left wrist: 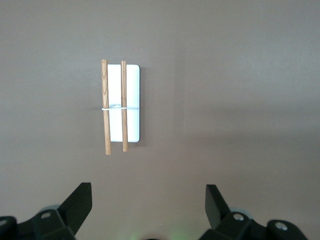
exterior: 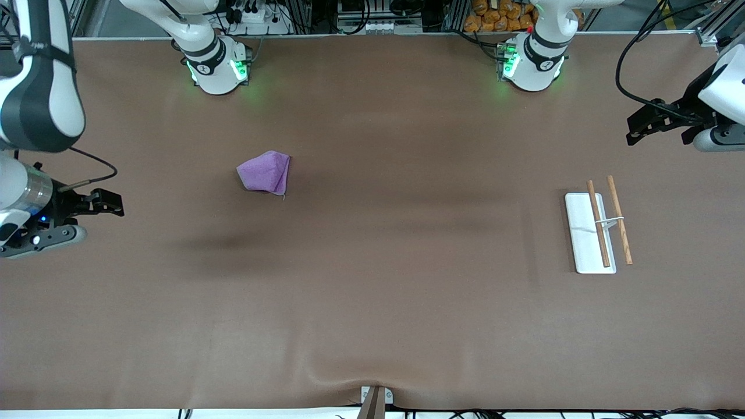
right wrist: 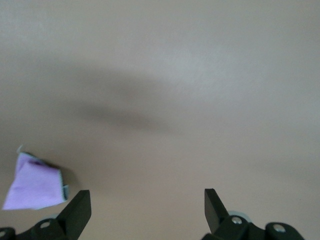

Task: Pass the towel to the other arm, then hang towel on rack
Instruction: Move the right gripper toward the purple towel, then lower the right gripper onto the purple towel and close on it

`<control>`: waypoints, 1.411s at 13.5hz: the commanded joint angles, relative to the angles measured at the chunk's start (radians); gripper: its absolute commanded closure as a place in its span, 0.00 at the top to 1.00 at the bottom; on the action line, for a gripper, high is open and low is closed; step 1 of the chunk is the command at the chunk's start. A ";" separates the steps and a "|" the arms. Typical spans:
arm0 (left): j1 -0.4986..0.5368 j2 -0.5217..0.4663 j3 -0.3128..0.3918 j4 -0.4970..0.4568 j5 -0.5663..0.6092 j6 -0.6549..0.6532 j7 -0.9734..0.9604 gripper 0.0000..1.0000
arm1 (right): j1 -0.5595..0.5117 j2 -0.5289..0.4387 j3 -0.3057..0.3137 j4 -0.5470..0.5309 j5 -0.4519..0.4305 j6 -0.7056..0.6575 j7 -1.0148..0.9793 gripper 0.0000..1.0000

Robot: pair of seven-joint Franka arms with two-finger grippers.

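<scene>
The light is soft and even on the brown table (exterior: 372,302). Long dark shadows lie on it beside the towel (exterior: 265,172), nearer the front camera. Green light glows at both arm bases. The right wrist view looks pale and washed out. The rack (left wrist: 122,107) looks sharp.

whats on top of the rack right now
Nothing. The rack shows two bare wooden rods above its white base. The towel lies crumpled on the table toward the right arm's end. The base strip directly under the rods is hidden.

Crumpled purple towel (exterior: 265,171) — well apart from upright two-rod rack (exterior: 598,231)
</scene>
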 commanded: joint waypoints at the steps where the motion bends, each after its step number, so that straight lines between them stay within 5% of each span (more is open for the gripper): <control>1: 0.000 0.002 0.007 -0.006 -0.015 0.003 0.021 1.00 | -0.084 0.033 0.015 -0.009 0.150 -0.072 0.054 1.00; 5: 0.000 0.017 0.007 -0.008 -0.015 0.005 0.021 1.00 | -0.154 0.073 0.017 -0.051 0.292 -0.138 0.068 1.00; 13: -0.004 0.032 0.003 -0.012 -0.012 0.022 0.021 1.00 | -0.229 0.105 0.015 -0.338 0.577 -0.153 0.068 1.00; 19: -0.009 0.032 -0.005 -0.020 -0.012 0.020 0.012 1.00 | -0.220 0.160 0.017 -0.457 0.645 -0.058 0.042 1.00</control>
